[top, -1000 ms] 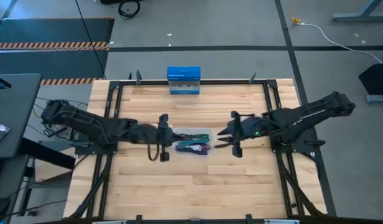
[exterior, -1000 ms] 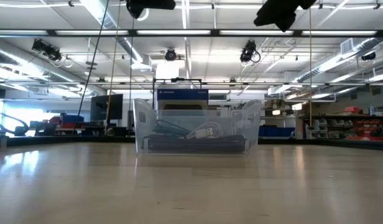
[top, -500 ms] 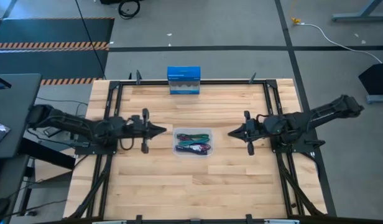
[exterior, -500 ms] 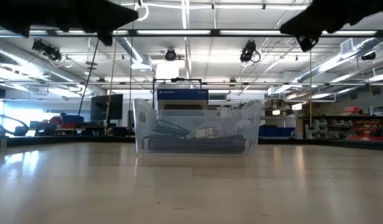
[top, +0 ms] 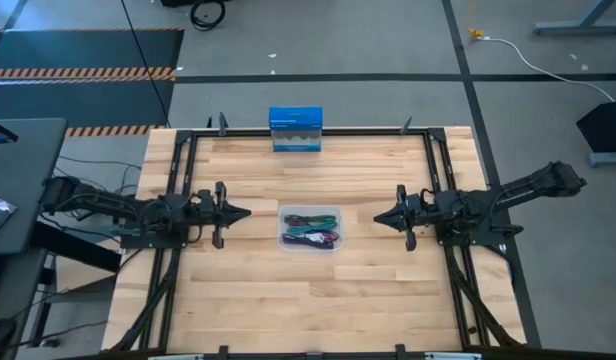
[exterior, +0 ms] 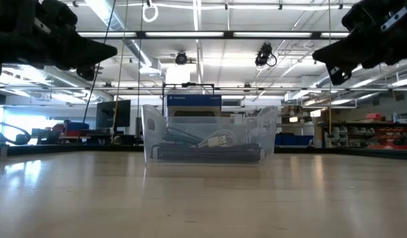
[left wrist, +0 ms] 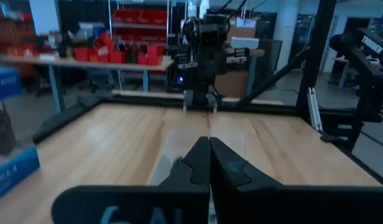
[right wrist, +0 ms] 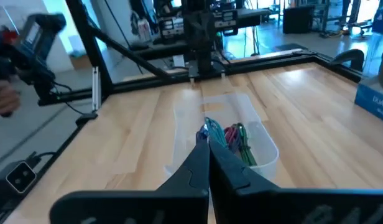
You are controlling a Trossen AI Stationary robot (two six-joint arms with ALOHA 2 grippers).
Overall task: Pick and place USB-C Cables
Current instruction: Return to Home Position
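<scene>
Several USB-C cables [top: 310, 230], teal, green, maroon and dark, lie bundled in a clear plastic tray [top: 310, 211] on the middle of the wooden table; they also show in the right wrist view [right wrist: 232, 138]. My left gripper [top: 248, 212] is shut and empty. It points level at the tray from the table's left, a hand's width short of it. My right gripper [top: 376, 218] is shut and empty too, pointing level at the tray from the right, about as far off. In the low view both grippers, left [exterior: 111, 49] and right [exterior: 317, 58], hang to either side of the tray [exterior: 210, 135].
A blue rectangular box [top: 295, 129] stands at the middle of the table's far edge, behind the tray. Black frame rails [top: 433, 160] run along the table's sides. Bare wood lies all around the tray.
Both grippers have drawn back from over the tray, the left toward the table's left edge and the right toward its right edge. Both have sunk lower and tipped up to level. The right gripper has shut. The cables stay in the tray.
</scene>
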